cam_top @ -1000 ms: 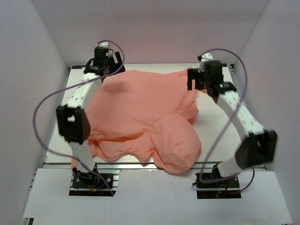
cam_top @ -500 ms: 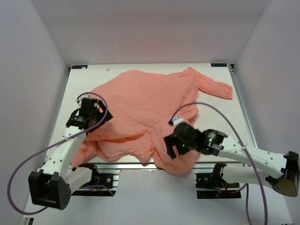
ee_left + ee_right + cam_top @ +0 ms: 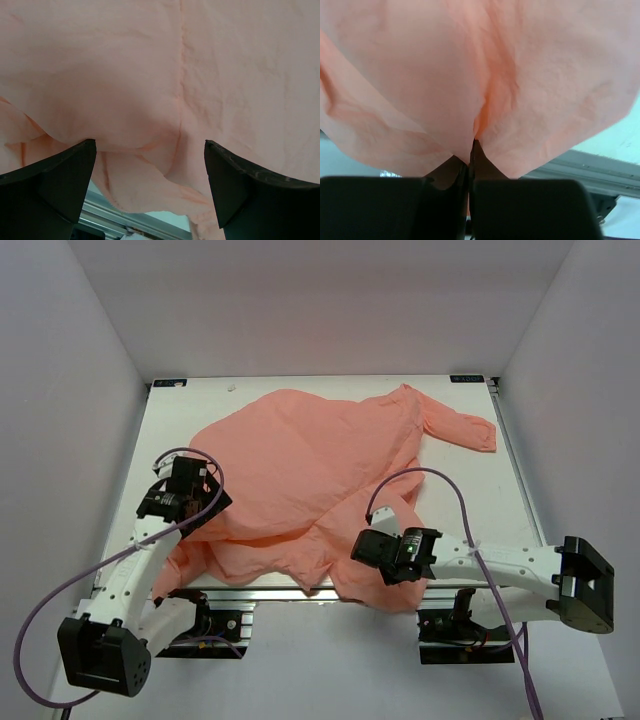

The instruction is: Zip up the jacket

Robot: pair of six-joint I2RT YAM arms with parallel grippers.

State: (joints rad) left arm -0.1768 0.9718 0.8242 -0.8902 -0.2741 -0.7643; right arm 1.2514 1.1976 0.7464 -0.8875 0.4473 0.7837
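Since half a second ago the right arm has folded lower along the near edge of the worktop (image 3: pixel 470 490), its elbow moving in a little to the left, and the right end effector (image 3: pixel 360 548) has slipped a little nearer the edge. The left end effector (image 3: pixel 198 502) has barely shifted, and the jacket (image 3: pixel 310 460) lies as it did. The salmon-pink jacket is spread, wrinkled, across the middle of the worktop. One sleeve (image 3: pixel 460 427) reaches toward the far right corner, and a rounded lobe of fabric hangs over the near edge beside the right end effector. In the right wrist view the right end effector (image 3: pixel 470 145) has its fingers pressed together, pinching a puckered fold of the jacket (image 3: pixel 520 65) at the tips. In the left wrist view the left end effector (image 3: pixel 150 150) stands spread wide, the jacket's (image 3: pixel 125 75) left edge lying just beyond the dark fingers (image 3: pixel 60 170), none of it caught between them. A purple cable (image 3: pixel 440 480) loops above the right arm.
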